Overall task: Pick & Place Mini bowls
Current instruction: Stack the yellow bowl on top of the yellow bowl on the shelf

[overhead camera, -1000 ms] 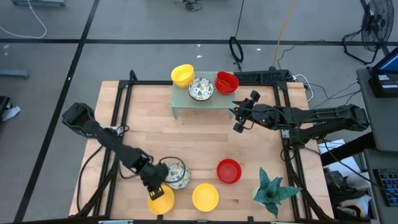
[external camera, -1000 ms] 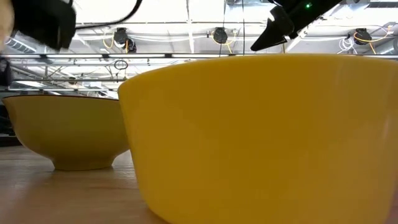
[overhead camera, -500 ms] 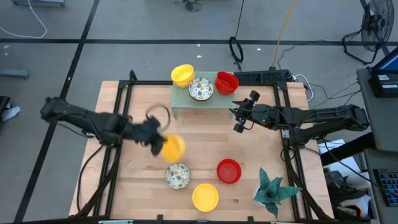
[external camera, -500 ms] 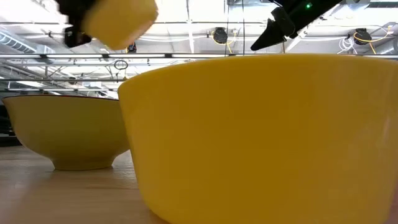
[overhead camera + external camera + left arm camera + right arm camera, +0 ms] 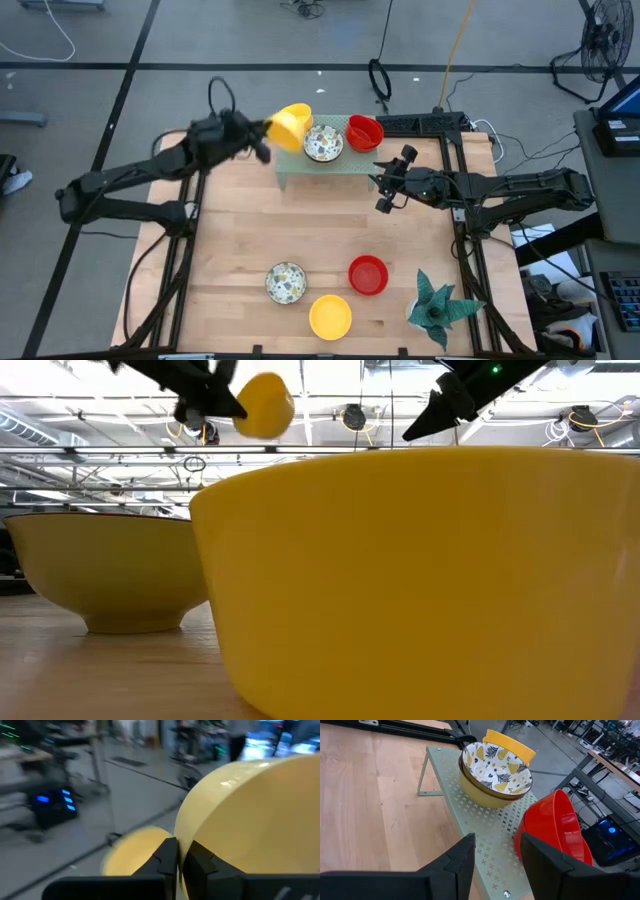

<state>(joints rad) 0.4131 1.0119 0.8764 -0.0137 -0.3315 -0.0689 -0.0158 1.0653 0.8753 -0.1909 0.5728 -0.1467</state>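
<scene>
My left gripper (image 5: 258, 140) is shut on a yellow mini bowl (image 5: 280, 133), raised at the left end of the pale green rack (image 5: 320, 168). The low view shows the bowl (image 5: 263, 405) high in the air. On the rack sit another yellow bowl (image 5: 300, 112), a speckled bowl (image 5: 495, 767) nested in a further one, and a red bowl (image 5: 555, 827). A speckled bowl (image 5: 286, 283), a red one (image 5: 368, 275) and a yellow one (image 5: 330, 317) rest on the table near the front. My right gripper (image 5: 495, 865) hovers open to the right of the rack. My left gripper pinches the yellow bowl's rim (image 5: 181, 837) between its two fingers (image 5: 167, 857). The fingers come roughly level from the table's left side. The bowl is lifted clear and tipped on its side, over the yellow bowl (image 5: 132, 852) on the rack.
A green spiky plant (image 5: 437, 305) stands at the near right corner. A black frame (image 5: 195, 150) runs round the tabletop. Bare wood lies between the rack and the front bowls.
My left gripper has risen from the table's near left corner and swung toward the far edge to the rack's left end, turning from pointing down to nearly level. The yellow bowl it holds has been lifted clear of the table and tipped onto its side.
</scene>
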